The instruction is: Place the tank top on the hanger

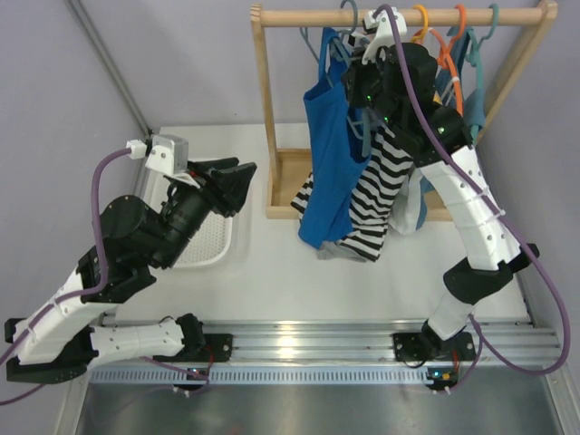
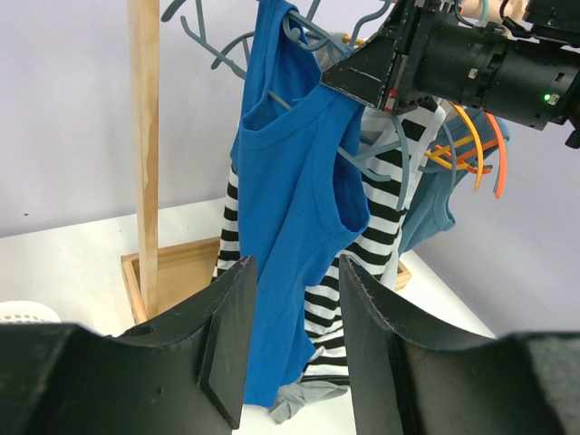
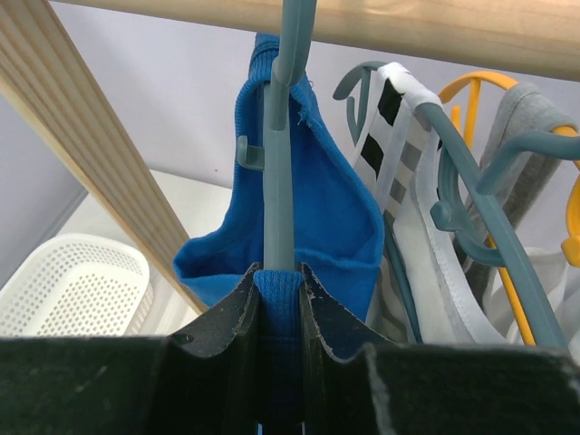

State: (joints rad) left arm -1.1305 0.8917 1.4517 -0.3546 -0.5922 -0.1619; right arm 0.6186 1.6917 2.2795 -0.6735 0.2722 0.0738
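The royal-blue tank top [image 1: 328,154] hangs from the rack's rail on the slate-blue hanger [image 3: 278,172], whose hook goes over the wooden rail [image 3: 381,27]. One strap is draped over the hanger's arm. My right gripper [image 3: 279,276] is up under the rail, shut on the hanger's arm with a fold of the tank top [image 3: 317,217] pinched between the jaws. My left gripper [image 1: 237,181] floats open left of the rack. Nothing is between its jaws, and in the left wrist view the tank top [image 2: 299,199] shows well beyond my left gripper [image 2: 294,272].
The wooden rack [image 1: 268,109] also carries a black-and-white striped top [image 1: 381,195], an orange hanger [image 1: 450,63], a yellow hanger [image 1: 421,23] and a teal top [image 1: 468,68]. A grey cloth [image 1: 349,252] hangs lowest. A white basket [image 1: 204,245] lies under my left arm.
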